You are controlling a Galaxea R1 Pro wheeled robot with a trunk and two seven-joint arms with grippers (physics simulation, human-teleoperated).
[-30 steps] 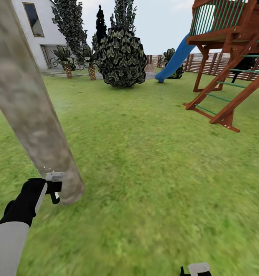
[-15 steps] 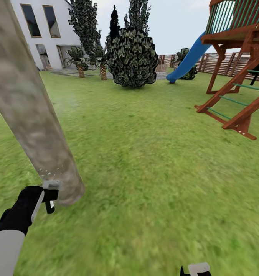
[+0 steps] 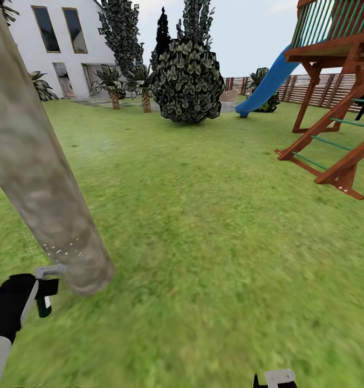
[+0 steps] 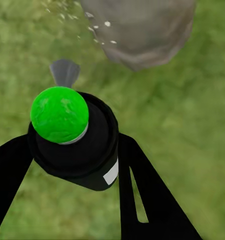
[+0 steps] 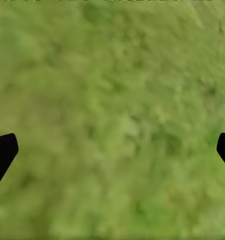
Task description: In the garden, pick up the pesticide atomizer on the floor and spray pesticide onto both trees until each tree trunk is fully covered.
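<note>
**Atomizer held at the foot of a speckled trunk**

The ground was a green lawn (image 3: pixel 214 226), blurred underfoot and stretching back to a white house (image 3: pixel 57 43) with tall windows. A large round bush (image 3: pixel 188 81) stood mid-lawn, with small palm-like plants (image 3: pixel 114 86) near the house wall. To the right rose a brown wooden play tower (image 3: pixel 338 108) with a sloping ladder and a blue slide (image 3: pixel 265 83); a slatted wooden fence (image 3: pixel 311 89) ran behind it.

A thick, mottled beige-grey tree trunk (image 3: pixel 36 161) slanted across the head view's left side and met the grass close to the robot. Fine white speckles of pesticide (image 3: pixel 63 249) dotted its lowest part, and in the left wrist view similar specks (image 4: pixel 100 30) hung beside the trunk's base (image 4: pixel 142 30).

The left arm reached forward low at the head view's left edge, black wrist above a white forearm. The left gripper (image 3: pixel 44 288) sat just beside the trunk's base, its fingers (image 4: pixel 147 195) clamped against the sides of the pesticide atomizer (image 4: pixel 75 145), a dark bottle with a white label; its top showed green in the wrist view.

The right gripper (image 5: pixel 112 150) hung over bare grass, its two dark fingertips (image 5: pixel 2 152) far apart at opposite edges of the right wrist view.
</note>
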